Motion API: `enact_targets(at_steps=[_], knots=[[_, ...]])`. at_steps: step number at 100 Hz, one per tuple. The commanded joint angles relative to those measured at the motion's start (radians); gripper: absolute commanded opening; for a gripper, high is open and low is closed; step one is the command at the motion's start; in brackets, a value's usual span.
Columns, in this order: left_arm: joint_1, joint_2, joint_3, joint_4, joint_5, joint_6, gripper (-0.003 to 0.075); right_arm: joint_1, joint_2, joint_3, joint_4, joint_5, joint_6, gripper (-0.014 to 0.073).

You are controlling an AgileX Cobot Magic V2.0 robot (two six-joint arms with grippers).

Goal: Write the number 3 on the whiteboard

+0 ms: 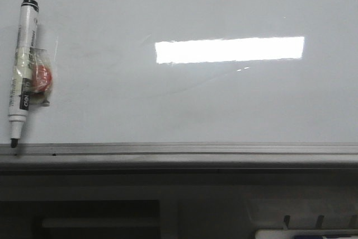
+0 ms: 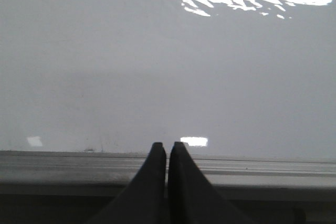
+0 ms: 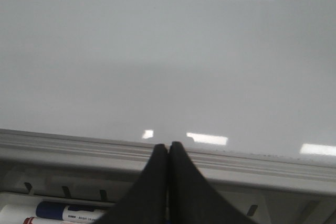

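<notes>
The whiteboard fills the front view, glossy white-grey with a bright rectangular reflection and a grey metal bottom rail. No number 3 shows on it. A white marker pen with black ends stands against the board at the far left, tip down on the rail, fixed by a clear holder with a red part. My left gripper is shut and empty in front of the rail. My right gripper is shut and empty in front of the rail. Neither gripper shows in the front view.
Below the rail in the right wrist view lies a tray with a white and blue marker. In the front view a white object with a dark band sits at the bottom right under the board, beside dark slots.
</notes>
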Motion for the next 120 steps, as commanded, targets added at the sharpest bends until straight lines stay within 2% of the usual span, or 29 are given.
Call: enact_targets(at_steps=[1, 23, 66, 94, 120], knots=[[0.004, -0.025, 0.010, -0.003, -0.064, -0.007, -0.0021, -0.005, -0.016, 0.030, -0.007, -0.033, 0.002, -0.0061], [0.004, -0.025, 0.010, -0.024, -0.188, -0.007, -0.0021, -0.005, -0.016, 0.030, -0.007, -0.120, 0.002, -0.0061], [0.004, -0.025, 0.010, -0.024, -0.188, -0.007, -0.0021, -0.005, -0.014, 0.030, -0.008, -0.135, 0.002, -0.0061], [0.004, -0.025, 0.010, -0.024, -0.241, -0.007, -0.0021, -0.005, -0.014, 0.030, -0.008, -0.146, 0.002, -0.0061], [0.004, -0.025, 0.010, -0.022, -0.241, -0.007, -0.0021, -0.005, -0.014, 0.030, 0.102, -0.190, 0.002, -0.0061]])
